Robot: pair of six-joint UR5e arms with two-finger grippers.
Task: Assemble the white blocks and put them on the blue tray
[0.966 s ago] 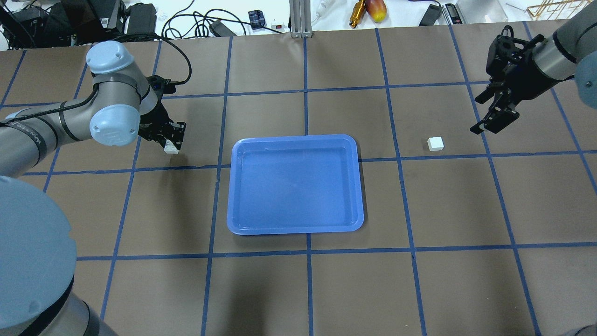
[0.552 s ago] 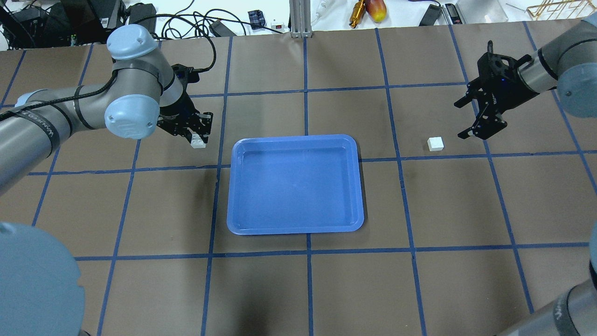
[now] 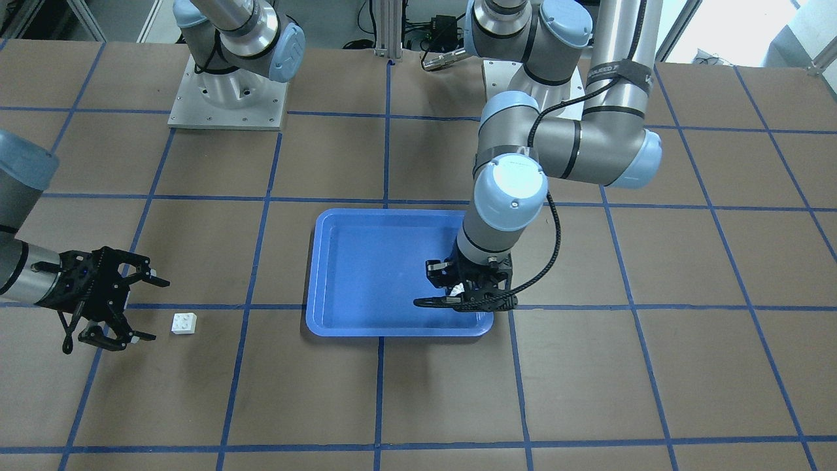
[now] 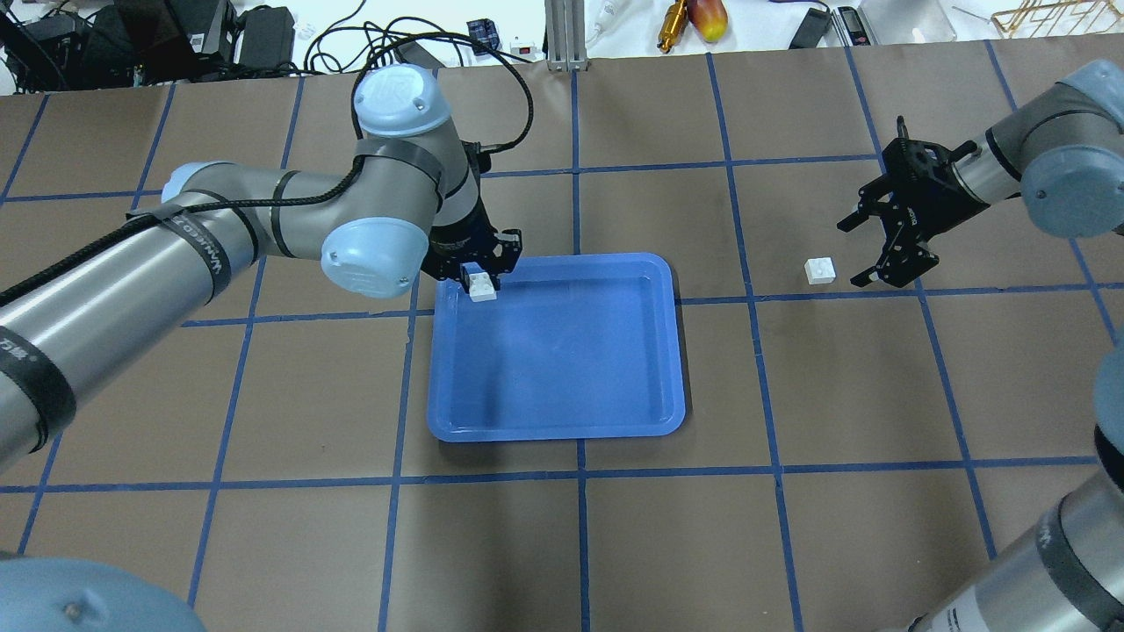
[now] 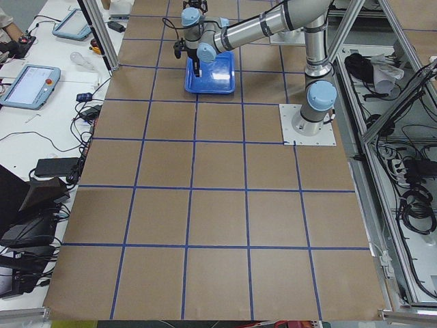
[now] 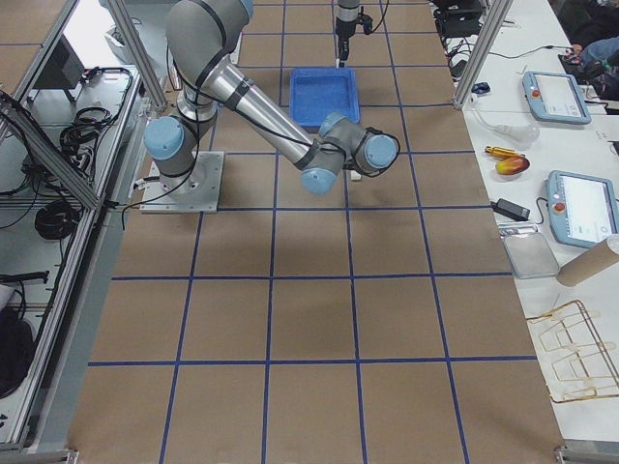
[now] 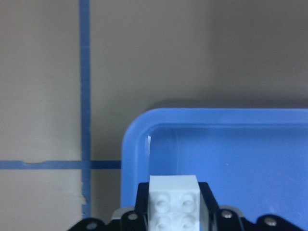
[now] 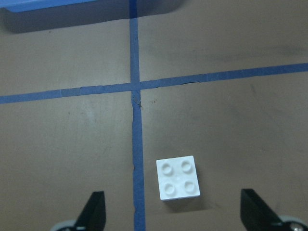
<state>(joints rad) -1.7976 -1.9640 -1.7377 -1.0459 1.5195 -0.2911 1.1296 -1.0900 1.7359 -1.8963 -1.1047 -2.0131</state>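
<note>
Grip on the left is narrow: the left gripper [image 4: 481, 277] pinches one block [image 4: 480, 287] by its sides, with the studs turned up toward the wrist camera. It hangs over the tray [image 4: 571, 377], just inside the far corner on the robot's left. The block is clear of the tray floor.

The right gripper [image 4: 848, 254] is spread wide and holds nothing. It sits just beside the other block [image 4: 819, 270], which lies studs-up on the table [image 4: 790, 395], well apart from the tray. In the right wrist view this block [image 8: 178, 177] sits ahead of the fingertips and roughly between them, turned a little askew, just beside a tape line [image 8: 137, 144].

The step in hand looks twofold: bring the held block to a joining spot, and take up the loose one. To do it well:

- The right gripper should square its fingers to the block's flat sides before closing, since an askew pinch would likely twist it.
- It should grip low on the walls and leave the studs free.
- The left should move toward the tray's middle, clear of the raised rim.
- Both blocks need parallel faces before pressing, or the studs may jam.
</note>
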